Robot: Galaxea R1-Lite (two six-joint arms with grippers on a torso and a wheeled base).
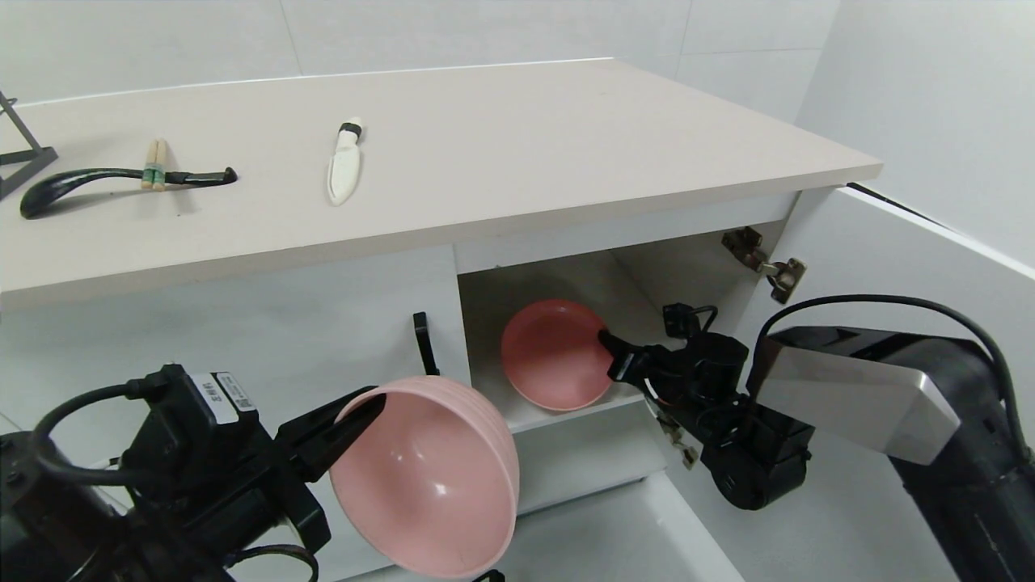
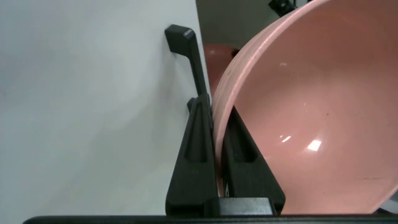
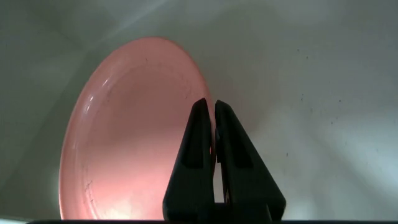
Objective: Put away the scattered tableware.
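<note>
A pink ribbed bowl (image 1: 428,485) hangs tilted in front of the closed lower cabinet door, its opening turned toward me. My left gripper (image 1: 356,412) is shut on its rim; the left wrist view shows the bowl (image 2: 311,112) with its rim pinched in the left gripper (image 2: 217,143). Inside the open cabinet a pink plate (image 1: 550,356) stands nearly on edge over the shelf (image 1: 566,416). My right gripper (image 1: 610,352) is shut on the plate's right rim. From the right wrist, the plate (image 3: 124,137) lies beyond the right gripper (image 3: 214,124), in front of the cabinet's back wall.
On the countertop lie a black ladle (image 1: 81,182), a pair of chopsticks (image 1: 155,174) and a white sheathed knife (image 1: 345,162). A black door handle (image 1: 422,343) sits beside the bowl. The open cabinet door (image 1: 889,242) swings out at the right on a hinge (image 1: 764,263).
</note>
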